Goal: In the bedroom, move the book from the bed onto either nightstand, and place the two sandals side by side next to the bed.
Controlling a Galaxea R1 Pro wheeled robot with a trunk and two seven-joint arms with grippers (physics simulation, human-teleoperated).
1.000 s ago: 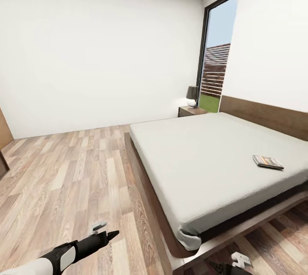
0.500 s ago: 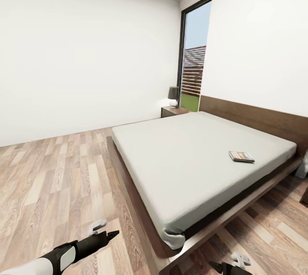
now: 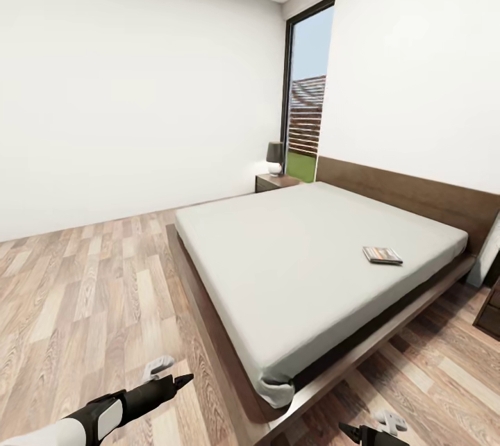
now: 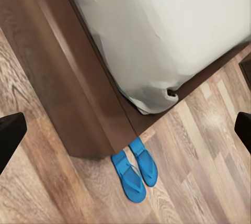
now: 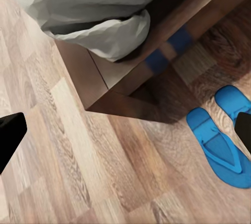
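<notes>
Head view: the whole picture has slid left over the last second, so that's me turning the camera, not anything moving. Now I get the full bed (image 3: 312, 258), the book (image 3: 382, 255) lying on the mattress toward the headboard side, and the far nightstand (image 3: 276, 182) with a lamp (image 3: 275, 155) by the window. Good, my route to the book is clear. The left tool (image 3: 165, 375) hangs spread over the floor, holding nothing; the right tool (image 3: 375, 427) barely peeks in.

Left wrist: fingers wide apart, empty; the two sandals (image 4: 134, 168) sit side by side at the bed corner.

Right wrist: also spread, empty, sandals (image 5: 219, 143) below.
</notes>
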